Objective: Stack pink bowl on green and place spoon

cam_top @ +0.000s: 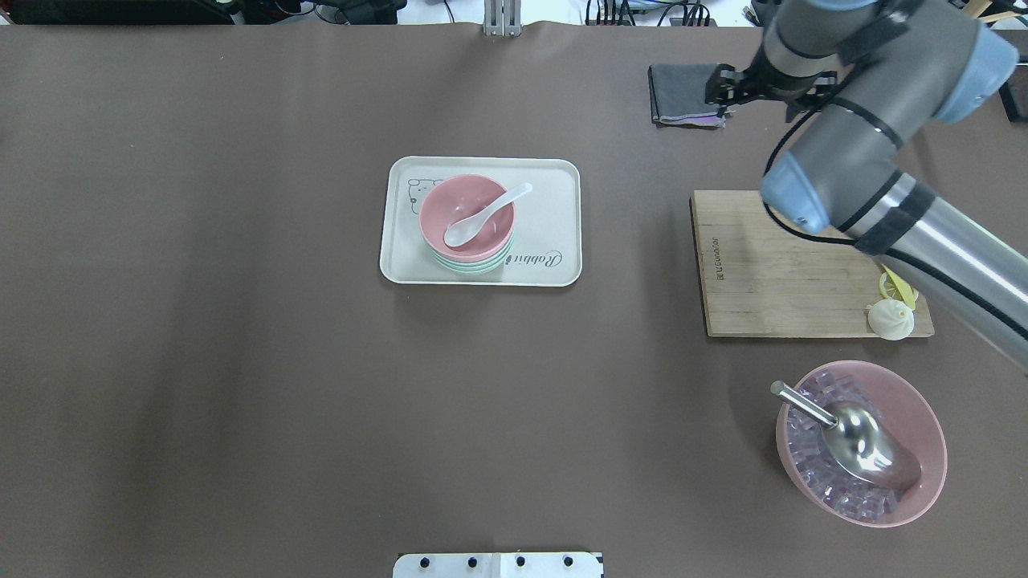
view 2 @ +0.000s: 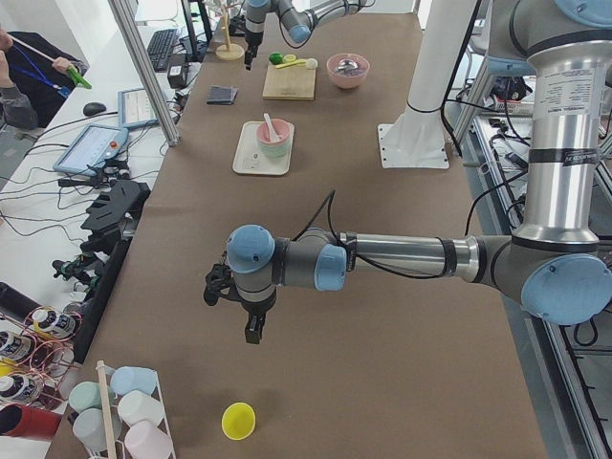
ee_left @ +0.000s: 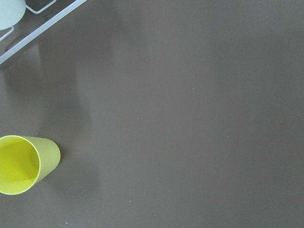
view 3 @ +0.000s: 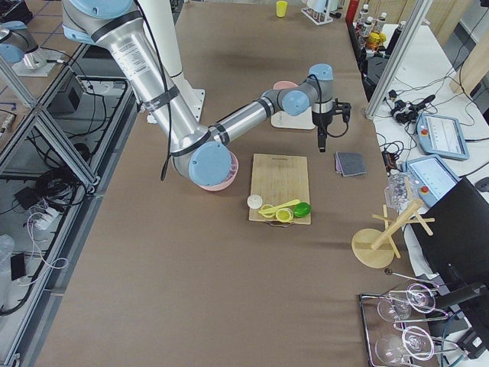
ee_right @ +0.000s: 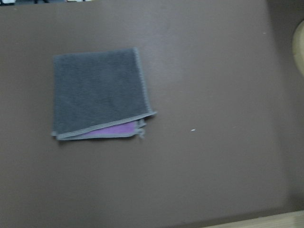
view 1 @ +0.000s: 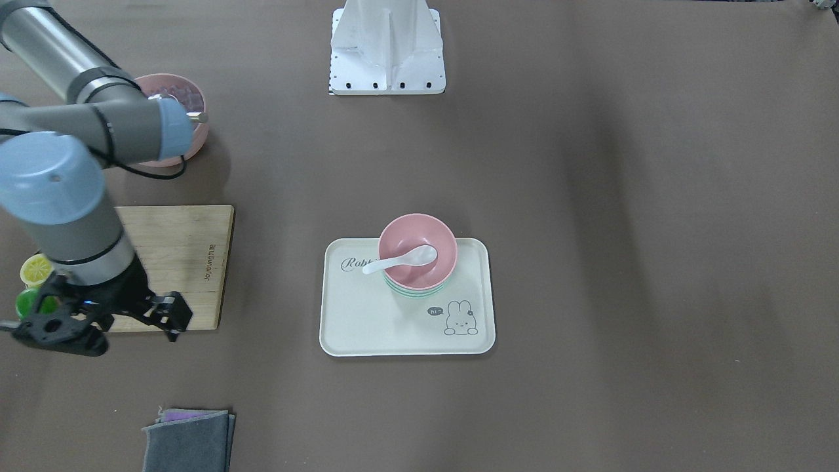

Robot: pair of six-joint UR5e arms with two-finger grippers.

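On the flat cream tray (view 1: 347, 328), the round pink bowl (view 1: 406, 236) sits in the green bowl (view 1: 416, 295). The smooth white spoon (view 1: 401, 260) lies inside, its handle toward 8 o'clock. I cannot tell if the left end effector (view 2: 253, 330) or the right end effector (view 1: 172, 321) is spread.

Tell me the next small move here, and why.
Probably retract the right gripper to rest: the pink bowl already sits nested on the green bowl on the tray, the white spoon lies in it, and the gripper hangs off near the cutting board.
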